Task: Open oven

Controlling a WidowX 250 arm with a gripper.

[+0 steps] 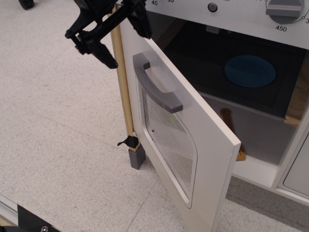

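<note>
The white toy oven (227, 14) fills the right side of the view. Its door (203, 130) stands swung open toward me, with a rounded glass window (169, 140) and a grey bar handle (157, 82). The dark oven cavity (203, 53) is exposed, and a blue disc (250, 70) lies inside. My black gripper (129, 48) is at the top, above the door's upper hinge-side corner. It is open and empty. One finger (104, 50) hangs left of the light wood trim post (121, 92). The other finger (141, 24) is over the door's top edge. It is clear of the handle.
Grey knobs (284, 9) and a small button (212, 7) sit on the oven's top panel. A brown wooden piece (227, 118) lies on the lower shelf. A grey foot (136, 157) ends the trim post. Speckled floor (58, 135) spreads to the left.
</note>
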